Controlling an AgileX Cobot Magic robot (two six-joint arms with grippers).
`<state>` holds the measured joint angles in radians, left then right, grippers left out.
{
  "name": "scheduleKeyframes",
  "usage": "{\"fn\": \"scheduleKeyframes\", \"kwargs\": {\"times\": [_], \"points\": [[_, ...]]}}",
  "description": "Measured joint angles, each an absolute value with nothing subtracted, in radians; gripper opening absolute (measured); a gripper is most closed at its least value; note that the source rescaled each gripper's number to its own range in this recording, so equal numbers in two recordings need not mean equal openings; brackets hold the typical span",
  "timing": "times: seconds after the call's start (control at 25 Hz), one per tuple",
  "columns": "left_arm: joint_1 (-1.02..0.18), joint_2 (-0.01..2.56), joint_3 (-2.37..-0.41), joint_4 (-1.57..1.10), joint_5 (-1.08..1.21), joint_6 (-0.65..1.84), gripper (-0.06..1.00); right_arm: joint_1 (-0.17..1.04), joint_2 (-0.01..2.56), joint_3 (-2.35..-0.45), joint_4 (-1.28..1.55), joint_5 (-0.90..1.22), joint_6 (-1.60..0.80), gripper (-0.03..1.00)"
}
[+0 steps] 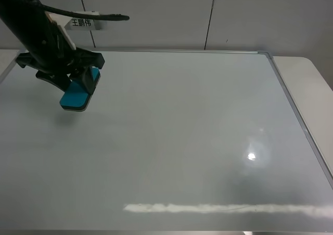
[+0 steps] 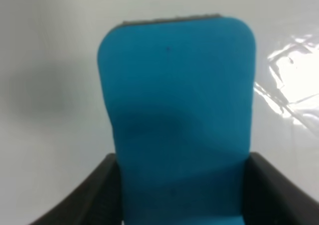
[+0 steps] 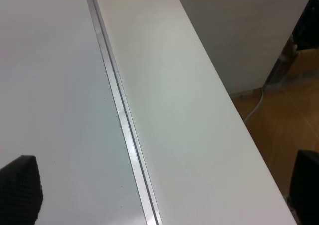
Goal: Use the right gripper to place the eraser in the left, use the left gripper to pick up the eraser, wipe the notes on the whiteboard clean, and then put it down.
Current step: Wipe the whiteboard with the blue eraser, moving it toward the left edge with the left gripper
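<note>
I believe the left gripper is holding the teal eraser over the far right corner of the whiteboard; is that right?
Not quite: the left gripper holds the eraser over the far left corner of the whiteboard, as the exterior high view shows.

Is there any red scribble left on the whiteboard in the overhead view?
No, the whiteboard looks plain white, showing only glare and the eraser.

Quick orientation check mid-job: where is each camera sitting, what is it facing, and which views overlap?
Exterior high: mounted above, looking down on the whiteboard; the left gripper holds the eraser at far left.
Left wrist: on the left arm, looking along its fingers at the eraser over the board.
Right wrist: on the right arm, facing the board's frame and table edge; open fingertips show.
Shared: exterior and left wrist both show the gripped eraser.
</note>
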<state>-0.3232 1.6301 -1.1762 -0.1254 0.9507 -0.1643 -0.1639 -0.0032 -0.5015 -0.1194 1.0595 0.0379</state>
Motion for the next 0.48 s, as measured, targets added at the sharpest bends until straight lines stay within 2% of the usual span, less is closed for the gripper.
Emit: {"fn": "scheduleKeyframes", "kwargs": {"times": [0.16, 0.48], "points": [[-0.263, 1.617, -1.166, -0.14, 0.976, -0.207, 0.02, -0.164, -0.003, -0.501, -0.119, 1.06, 0.038, 1.0], [-0.181, 1.616, -1.023, -0.142, 0.867, -0.213, 0.02, -0.164, -0.003, -0.501, -0.119, 1.06, 0.038, 1.0]]}}
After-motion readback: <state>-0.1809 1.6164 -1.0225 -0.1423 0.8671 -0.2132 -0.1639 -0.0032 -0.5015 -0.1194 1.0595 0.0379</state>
